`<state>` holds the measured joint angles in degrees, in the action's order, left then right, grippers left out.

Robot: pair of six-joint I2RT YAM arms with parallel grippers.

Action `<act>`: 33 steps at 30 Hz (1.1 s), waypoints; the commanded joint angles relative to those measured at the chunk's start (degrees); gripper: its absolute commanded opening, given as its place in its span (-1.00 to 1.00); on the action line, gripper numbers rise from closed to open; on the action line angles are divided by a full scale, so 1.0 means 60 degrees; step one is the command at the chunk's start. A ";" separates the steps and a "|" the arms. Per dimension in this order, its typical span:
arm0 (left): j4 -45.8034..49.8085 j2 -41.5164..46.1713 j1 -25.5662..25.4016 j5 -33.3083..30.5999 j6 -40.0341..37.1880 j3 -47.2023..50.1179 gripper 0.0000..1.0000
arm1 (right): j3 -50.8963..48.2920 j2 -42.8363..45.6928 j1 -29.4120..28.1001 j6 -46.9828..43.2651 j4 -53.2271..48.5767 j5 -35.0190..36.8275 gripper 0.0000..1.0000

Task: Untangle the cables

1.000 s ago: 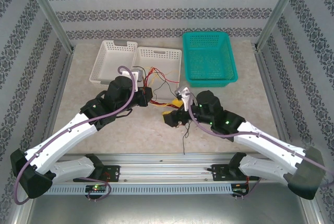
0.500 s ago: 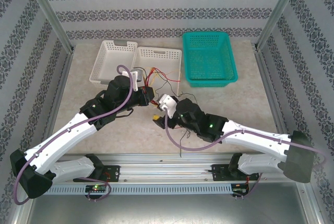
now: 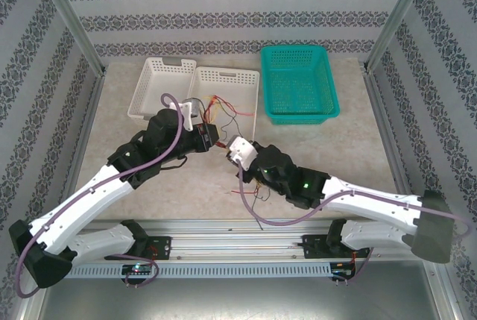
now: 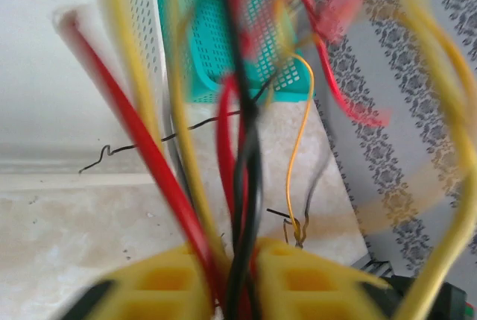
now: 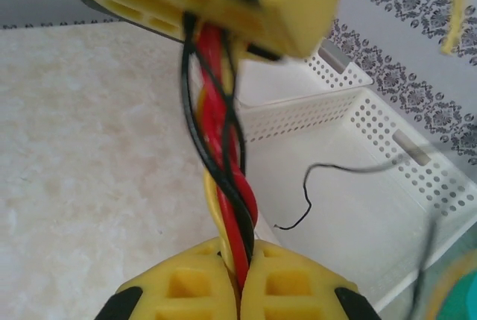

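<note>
In the right wrist view the cables (image 5: 227, 178) twist into one rope, both ends swallowed between fingers (image 5: 186, 286). The right gripper (image 5: 240, 254) is cropped at 6 o'clock; the left gripper (image 5: 220, 25) is blurred and cut off at 12 o'clock. A teal basket (image 5: 463, 294) is a fuzzy sliver at 4 o'clock, and a loose yellow strand (image 5: 456, 14) at 2 o'clock is smeared. In the left wrist view the near strands blur into broad streaks leaving the frame at 12 o'clock — they screen much of the teal basket. From above, the spot where the two grippers meet is too small to make out fingertips, and the strands are too thin to follow singly.
</note>
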<state>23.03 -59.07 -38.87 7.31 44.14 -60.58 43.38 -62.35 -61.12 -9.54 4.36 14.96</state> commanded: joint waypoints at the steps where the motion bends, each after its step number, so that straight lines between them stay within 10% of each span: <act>1: 0.0862 0.0506 0.0422 -0.0241 -0.0057 -0.0136 0.07 | -0.0500 0.0989 0.0900 0.1109 -0.0042 -0.0491 -1.00; 4: 0.0817 0.0658 0.0602 -0.0201 -0.0053 -0.0069 0.60 | -0.0983 0.1689 0.1857 0.2163 0.0276 -0.2147 -1.00; 8: -0.0275 0.0969 0.0634 0.0453 0.0064 0.0538 0.75 | -0.1322 0.2305 0.2902 0.3253 0.0875 -0.4062 -1.00; 15: -0.4384 0.0729 0.0381 0.2962 0.1091 0.2548 0.73 | -0.1449 0.2364 0.4228 0.5040 0.2129 -0.6555 -1.00; 33: -0.6919 -0.0656 -0.1270 0.3668 -0.0377 0.3528 0.36 | -0.1048 0.1690 0.4644 0.7152 0.3697 -0.7698 -1.00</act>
<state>-14.11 -62.70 -45.80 28.51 45.10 -40.51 34.98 -52.66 -33.85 31.14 21.80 -29.32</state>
